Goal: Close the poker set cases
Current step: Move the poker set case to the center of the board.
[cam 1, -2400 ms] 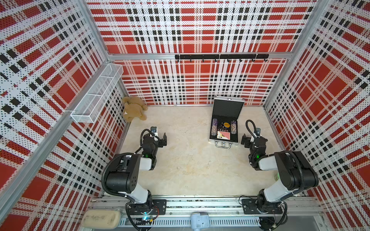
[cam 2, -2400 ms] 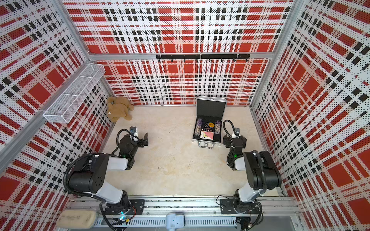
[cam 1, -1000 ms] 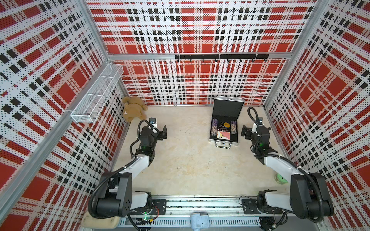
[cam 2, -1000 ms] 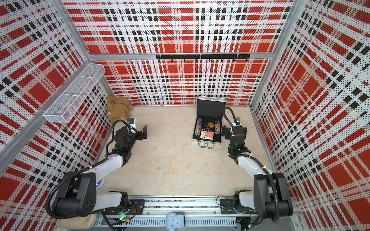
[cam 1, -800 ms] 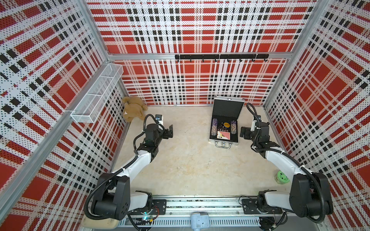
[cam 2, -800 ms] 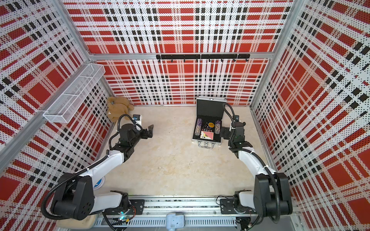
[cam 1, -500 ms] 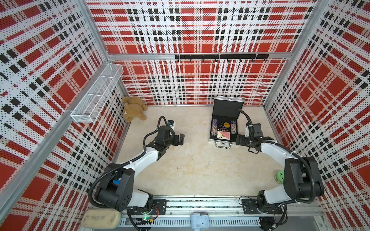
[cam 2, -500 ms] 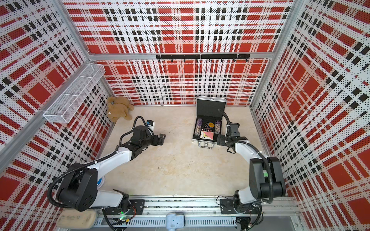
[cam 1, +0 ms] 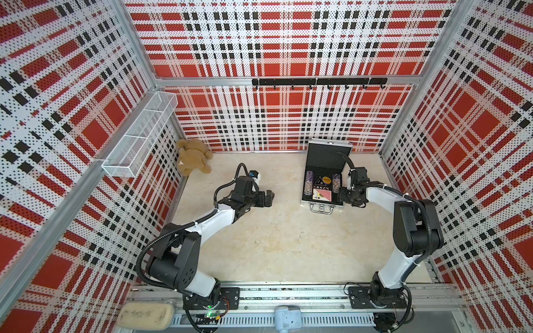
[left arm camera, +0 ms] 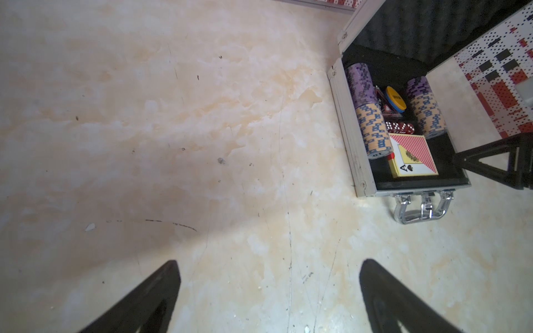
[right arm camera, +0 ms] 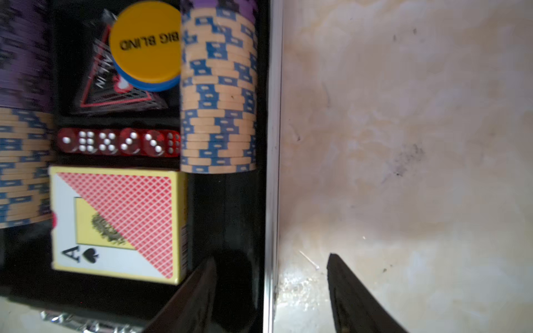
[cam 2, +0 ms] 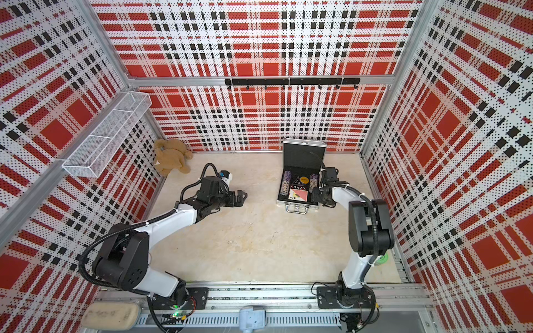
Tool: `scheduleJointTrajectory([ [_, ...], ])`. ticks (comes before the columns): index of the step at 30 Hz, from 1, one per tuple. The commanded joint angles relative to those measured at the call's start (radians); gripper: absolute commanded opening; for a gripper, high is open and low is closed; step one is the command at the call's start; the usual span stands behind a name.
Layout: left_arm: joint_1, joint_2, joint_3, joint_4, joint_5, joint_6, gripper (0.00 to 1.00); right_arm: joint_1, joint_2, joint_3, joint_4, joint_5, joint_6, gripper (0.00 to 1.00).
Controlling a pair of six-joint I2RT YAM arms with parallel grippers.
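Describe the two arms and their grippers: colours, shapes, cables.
The left arm and right arm have white links, bulky black joints and looping black corrugated cables. The left gripper and right gripper are black and taper to points.

red plaid walls [cam 1: 288,43], marbled beige floor [cam 1: 274,245]

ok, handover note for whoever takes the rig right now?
Left gripper: open, empty, over bare table, away from the poker case.
Right gripper: open, straddling the poker case's right side wall near the handle end, not clamped.
Poker case: on the table near the back wall, lid raised, chips and card deck inside.
Done: nothing closed.
Left: swing lid down, likely latch.
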Motion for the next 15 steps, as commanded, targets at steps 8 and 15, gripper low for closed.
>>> scheduleJointTrajectory([
  [8, -0.023, 0.027, 0.038, -0.047, 0.011, -0.015, 1.0, 0.002, 0.088, 0.056, -0.043, -0.001, 0.005, 0.27],
  [15, -0.023, 0.04, 0.049, -0.079, 0.025, -0.022, 0.98, 0.006, 0.057, 0.0, -0.032, -0.034, -0.014, 0.18],
])
